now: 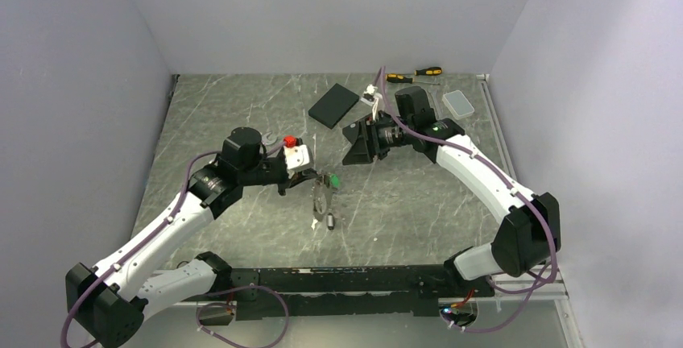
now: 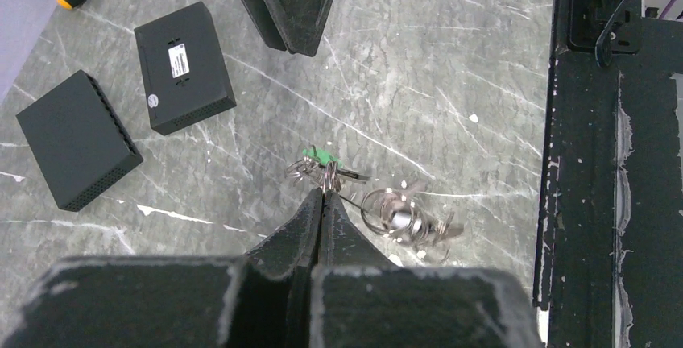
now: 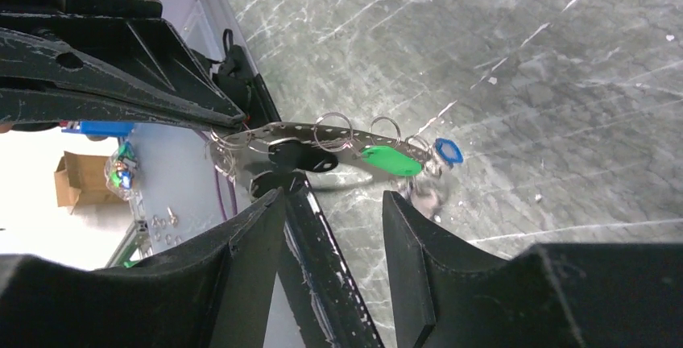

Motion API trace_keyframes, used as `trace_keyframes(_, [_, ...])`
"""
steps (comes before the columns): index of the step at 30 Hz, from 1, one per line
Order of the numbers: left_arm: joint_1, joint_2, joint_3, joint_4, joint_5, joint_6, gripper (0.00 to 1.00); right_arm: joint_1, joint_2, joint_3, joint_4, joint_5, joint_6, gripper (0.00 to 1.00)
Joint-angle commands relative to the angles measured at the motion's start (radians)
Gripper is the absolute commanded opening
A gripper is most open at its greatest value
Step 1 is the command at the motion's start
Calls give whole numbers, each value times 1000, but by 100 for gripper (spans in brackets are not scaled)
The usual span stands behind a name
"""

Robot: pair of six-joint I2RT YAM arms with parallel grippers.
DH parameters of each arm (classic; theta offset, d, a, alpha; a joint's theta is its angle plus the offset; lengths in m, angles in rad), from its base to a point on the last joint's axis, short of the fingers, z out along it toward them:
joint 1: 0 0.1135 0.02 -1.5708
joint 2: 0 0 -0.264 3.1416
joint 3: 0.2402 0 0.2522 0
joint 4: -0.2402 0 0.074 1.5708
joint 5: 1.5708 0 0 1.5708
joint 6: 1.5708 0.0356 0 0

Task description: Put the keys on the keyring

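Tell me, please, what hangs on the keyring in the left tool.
On the keyring hang a green-headed key, a blue-headed key, a black-headed key and small rings. The end pinched in the left tool is covered.

The right claw [image 3: 334, 199] hung open over the desk [image 3: 523, 58], its jaws well apart. Beyond its tips the left claw [image 3: 233, 121] pinched one end of the keyring [image 3: 282, 129]. Along the keyring hung a black key [image 3: 294, 155], a green key [image 3: 391, 160] and, farthest from that claw, a blue key [image 3: 447, 152].
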Motion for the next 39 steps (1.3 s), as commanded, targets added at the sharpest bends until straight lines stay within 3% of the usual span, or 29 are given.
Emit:
trace_keyframes(1, [-1, -6, 45, 32, -23, -1, 0, 3, -24, -16, 131, -71, 10, 52])
trace_keyframes(4, [-1, -17, 45, 36, -34, -7, 0, 10, -52, -59, 257, -130, 28, 52])
trace_keyframes(16, [-1, -48, 27, 77, 44, -20, 0, 117, -199, -357, 758, -129, -115, 52])
trace_keyframes(22, [-1, -49, 25, 90, 90, -26, 0, 146, -188, -362, 800, -109, -171, 52])
trace_keyframes(28, [-1, -51, 25, 85, 107, -22, 0, 146, -187, -370, 860, -95, -196, 45])
trace_keyframes(39, [-1, -49, 24, 86, 94, -26, 0, 208, -163, -362, 780, -105, -362, 39])
